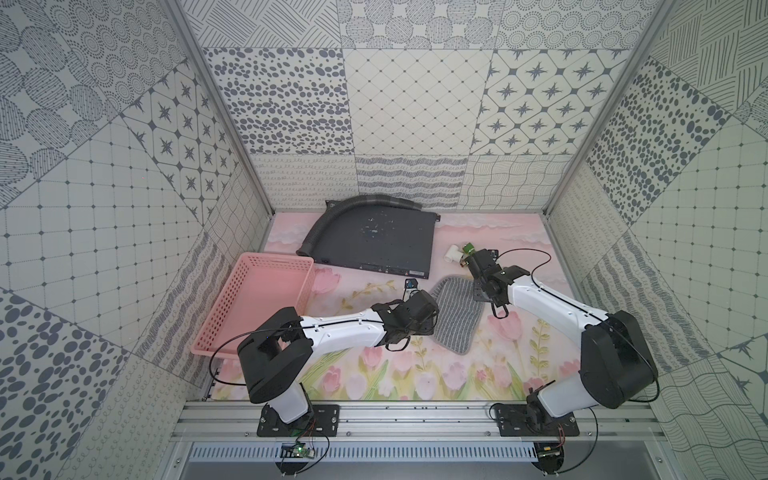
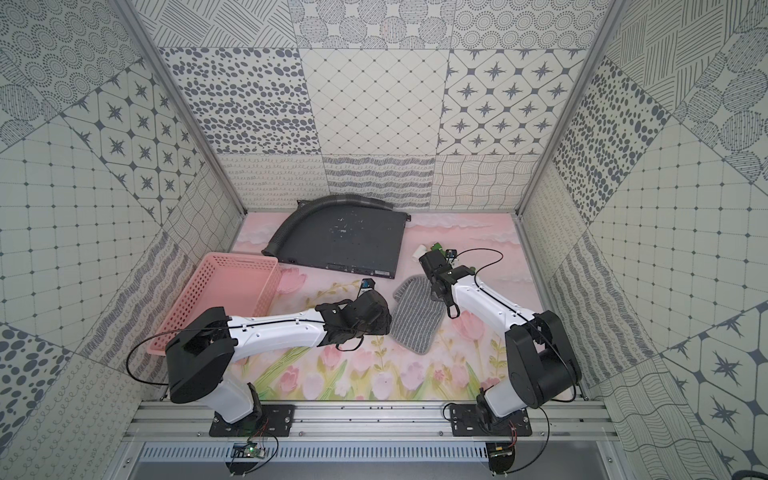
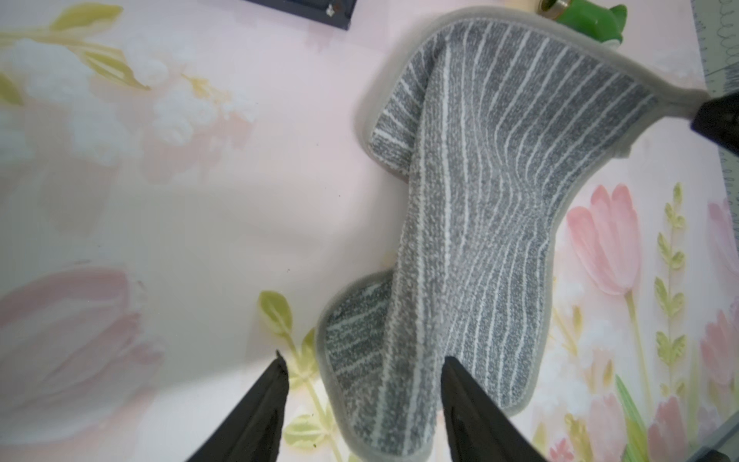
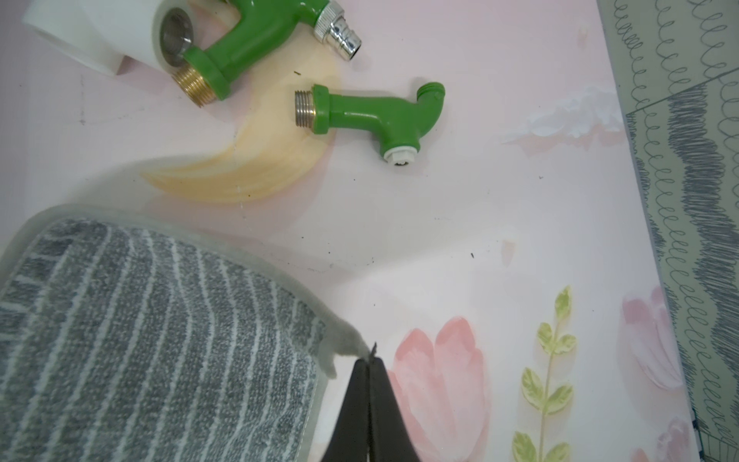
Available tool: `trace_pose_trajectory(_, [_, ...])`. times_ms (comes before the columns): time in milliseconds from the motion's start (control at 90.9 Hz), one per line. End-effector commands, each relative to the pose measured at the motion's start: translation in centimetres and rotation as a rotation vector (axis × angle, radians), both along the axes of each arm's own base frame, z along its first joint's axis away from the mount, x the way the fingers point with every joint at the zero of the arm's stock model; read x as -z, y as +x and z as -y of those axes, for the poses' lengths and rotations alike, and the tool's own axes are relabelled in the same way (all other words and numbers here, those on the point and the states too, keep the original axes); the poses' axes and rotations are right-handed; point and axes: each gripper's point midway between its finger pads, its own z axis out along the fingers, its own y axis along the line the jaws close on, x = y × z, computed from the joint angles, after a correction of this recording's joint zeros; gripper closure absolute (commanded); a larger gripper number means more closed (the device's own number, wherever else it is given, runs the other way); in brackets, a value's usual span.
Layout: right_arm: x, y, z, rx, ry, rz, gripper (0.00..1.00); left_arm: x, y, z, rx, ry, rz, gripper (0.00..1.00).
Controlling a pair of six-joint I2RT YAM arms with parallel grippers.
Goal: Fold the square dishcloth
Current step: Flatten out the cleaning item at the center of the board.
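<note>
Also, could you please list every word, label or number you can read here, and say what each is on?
No text is readable in any view.
On the dark metal box, a pale sticker on its front edge: too small to read.
On the square dishcloth: stripes only, no tag showing.
On the smaller green tap fitting: no markings visible.

dishcloth (image 3: pixel 476 224): fluffy ribbed cloth, matt
tap (image 4: pixel 372 116): glossy green plastic, metal thread
basket (image 1: pixel 270 258): pink perforated plastic
</note>
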Motion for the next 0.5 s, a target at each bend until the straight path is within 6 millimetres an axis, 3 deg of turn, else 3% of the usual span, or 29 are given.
trace_pose_trajectory(0, [-0.1, 0.2, -0.2, -0.003, 0.02, 0.019, 1.0, 1.1, 1.4, -2.3, -0.082, 0.099, -0.01, 0.42])
trace_pose_trajectory(121, [-0.1, 0.2, -0.3, -0.005, 0.026, 0.019, 1.0, 2.0, 1.8, -2.4, -0.071, 0.131, -0.036, 0.45])
trace_pose_trajectory(484, [0.1, 0.4, -0.7, -0.013, 0.04, 0.017, 1.0, 4.6, 0.7, -0.1, 0.046, 0.115, -0.141, 0.47])
